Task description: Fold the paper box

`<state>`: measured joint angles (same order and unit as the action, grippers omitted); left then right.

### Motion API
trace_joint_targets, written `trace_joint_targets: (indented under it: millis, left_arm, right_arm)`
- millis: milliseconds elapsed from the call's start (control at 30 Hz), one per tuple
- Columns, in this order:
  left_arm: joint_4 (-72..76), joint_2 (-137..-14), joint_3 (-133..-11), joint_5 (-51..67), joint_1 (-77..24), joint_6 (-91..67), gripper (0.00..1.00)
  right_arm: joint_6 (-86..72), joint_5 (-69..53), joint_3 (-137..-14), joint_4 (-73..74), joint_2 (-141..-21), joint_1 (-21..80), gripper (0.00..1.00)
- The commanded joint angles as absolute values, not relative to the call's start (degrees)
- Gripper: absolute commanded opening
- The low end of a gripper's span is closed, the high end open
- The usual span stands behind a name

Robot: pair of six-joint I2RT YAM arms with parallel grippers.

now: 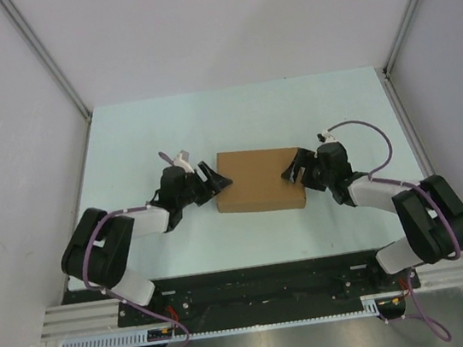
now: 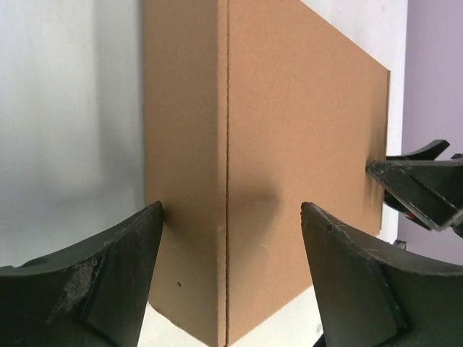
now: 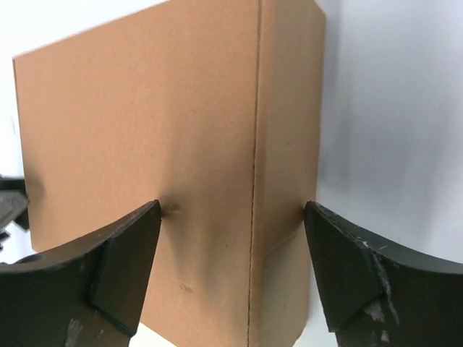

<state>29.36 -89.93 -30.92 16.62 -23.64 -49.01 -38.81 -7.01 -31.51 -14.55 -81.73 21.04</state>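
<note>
Standing wide open, left tool (image 1: 215, 178) sits at the box's (image 1: 260, 178) near end. In its wrist view both fingers (image 2: 108, 289) straddle a creased corner edge, tips right at the cardboard; contact unclear. Right tool (image 1: 293, 171) likewise wide open at the opposite end, one finger to each side of a crease. Neither tool grips anything. Box lies closed and flat on the worktop (image 1: 232, 113), directly between the two tools, each tool facing the other across it.
</note>
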Motion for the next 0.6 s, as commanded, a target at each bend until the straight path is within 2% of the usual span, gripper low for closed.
trace_joint_targets:
  millis: [0, 67, 100, 200, 333, 433, 500, 567]
  left_arm:
    - [28.93, -85.90, -34.80, 17.85, -21.72, -47.56, 0.83]
    - [21.50, -81.59, -36.12, 15.83, -19.52, -45.45, 0.85]
    - [18.14, -76.86, -36.99, 12.17, -18.99, -42.92, 0.89]
    - [5.04, -69.64, -41.56, 2.77, -17.93, -38.43, 0.94]
    - [-8.85, -65.14, -46.49, -6.49, -17.93, -39.19, 0.96]
    - [-13.17, -61.36, -45.19, -10.44, -18.10, -43.06, 0.95]
    - [-13.18, -58.21, -43.60, -10.20, -18.11, -43.51, 0.92]
    - [-13.71, -56.00, -42.02, -10.63, -18.11, -43.33, 0.96]
  right_arm:
    - [-36.48, -5.99, -34.45, -12.34, -78.09, 18.90, 0.89]
    - [-34.73, -1.16, -35.50, -7.67, -72.89, 18.81, 1.00]
    - [-34.54, -0.01, -36.38, -2.25, -67.12, 18.63, 1.00]
    - [-32.79, 6.39, -40.42, 8.13, -60.14, 18.54, 1.00]
    - [-30.06, 9.93, -44.47, 14.49, -50.83, 22.31, 1.00]
    - [-28.48, 13.52, -44.65, 15.64, -47.03, 28.72, 1.00]
    - [-27.51, 17.20, -44.65, 16.69, -44.30, 33.19, 1.00]
    - [-25.67, 19.15, -44.65, 17.31, -42.12, 35.50, 1.00]
